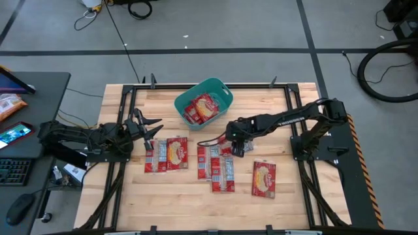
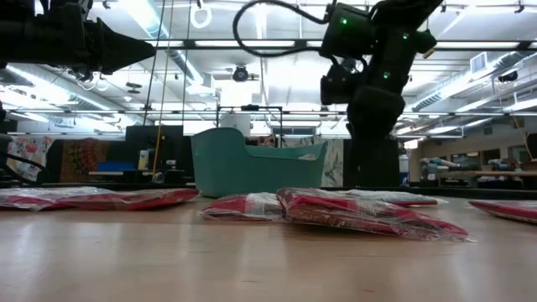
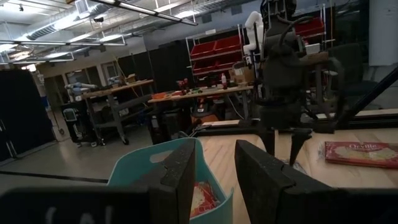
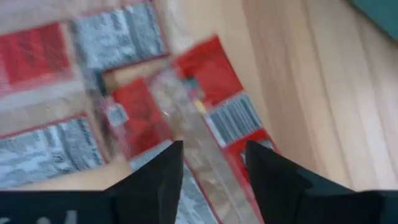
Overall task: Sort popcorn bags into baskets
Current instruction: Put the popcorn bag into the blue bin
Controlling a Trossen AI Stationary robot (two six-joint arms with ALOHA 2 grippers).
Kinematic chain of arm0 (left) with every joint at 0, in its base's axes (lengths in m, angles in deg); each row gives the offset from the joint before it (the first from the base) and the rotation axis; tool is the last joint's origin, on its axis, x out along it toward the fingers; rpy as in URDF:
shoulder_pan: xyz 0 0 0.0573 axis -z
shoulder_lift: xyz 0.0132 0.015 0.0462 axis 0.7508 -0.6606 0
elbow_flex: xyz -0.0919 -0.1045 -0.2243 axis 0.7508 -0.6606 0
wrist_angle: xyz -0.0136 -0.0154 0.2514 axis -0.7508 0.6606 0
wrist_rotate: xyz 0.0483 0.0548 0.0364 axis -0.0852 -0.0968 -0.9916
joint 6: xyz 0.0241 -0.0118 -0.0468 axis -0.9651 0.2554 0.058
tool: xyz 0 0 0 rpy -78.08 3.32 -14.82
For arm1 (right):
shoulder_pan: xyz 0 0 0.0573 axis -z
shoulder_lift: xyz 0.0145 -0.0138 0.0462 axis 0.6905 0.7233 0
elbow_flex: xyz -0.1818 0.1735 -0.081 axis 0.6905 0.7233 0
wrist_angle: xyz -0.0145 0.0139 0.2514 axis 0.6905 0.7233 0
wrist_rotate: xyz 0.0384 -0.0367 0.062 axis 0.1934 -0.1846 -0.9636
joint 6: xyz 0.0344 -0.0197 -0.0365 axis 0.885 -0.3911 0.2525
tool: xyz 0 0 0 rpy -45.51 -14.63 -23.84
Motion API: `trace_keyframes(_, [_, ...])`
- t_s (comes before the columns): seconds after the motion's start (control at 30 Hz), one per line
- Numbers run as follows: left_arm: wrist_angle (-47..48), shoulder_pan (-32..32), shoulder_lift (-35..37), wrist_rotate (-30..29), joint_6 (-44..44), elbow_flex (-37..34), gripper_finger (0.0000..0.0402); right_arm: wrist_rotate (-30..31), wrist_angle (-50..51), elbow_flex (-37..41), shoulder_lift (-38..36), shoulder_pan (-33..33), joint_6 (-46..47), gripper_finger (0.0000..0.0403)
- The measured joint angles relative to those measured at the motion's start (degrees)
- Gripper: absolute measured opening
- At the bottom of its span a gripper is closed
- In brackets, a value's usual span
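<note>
A teal basket (image 1: 204,101) (image 2: 252,164) (image 3: 140,171) stands at the table's far middle with red popcorn bags (image 1: 201,109) lying inside. More popcorn bags lie flat on the wood: two at the left (image 1: 166,154), an overlapping pile in the middle (image 1: 217,168) (image 2: 369,214), and one at the right (image 1: 264,177). My right gripper (image 1: 232,145) (image 4: 208,168) points steeply down over the pile's far end, open, with a red bag (image 4: 211,93) just below its fingers. My left gripper (image 1: 151,128) (image 3: 217,174) waits open, raised at the table's left, facing the basket.
A dark desk (image 1: 39,85) left of the table holds an orange snack packet (image 1: 10,104), a phone and a keyboard. Black frame rails (image 1: 124,98) run along the table's sides. Bare wood lies along the near edge (image 1: 196,212).
</note>
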Motion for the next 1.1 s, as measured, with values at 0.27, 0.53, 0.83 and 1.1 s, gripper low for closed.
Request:
trace_keyframes(0.27, [-0.04,0.01,0.0,0.0,0.02,0.0,0.0119,1.89,-1.85,0.19,5.24,-0.07,-3.29,0.0201])
trace_keyframes(0.53, [0.07,-0.01,0.0,0.0,-0.02,0.0,0.0119,1.96,-1.38,-0.15,8.02,0.26,-8.57,0.0148])
trace_keyframes(0.83, [0.09,0.01,0.0,0.0,-0.02,0.0,0.0119,1.98,-1.73,-0.04,8.2,0.3,-7.87,0.0018])
trace_keyframes(1.1, [0.07,0.01,0.0,0.0,0.02,0.0,0.0119,3.1,3.87,-5.22,8.76,0.33,-7.69,0.0007])
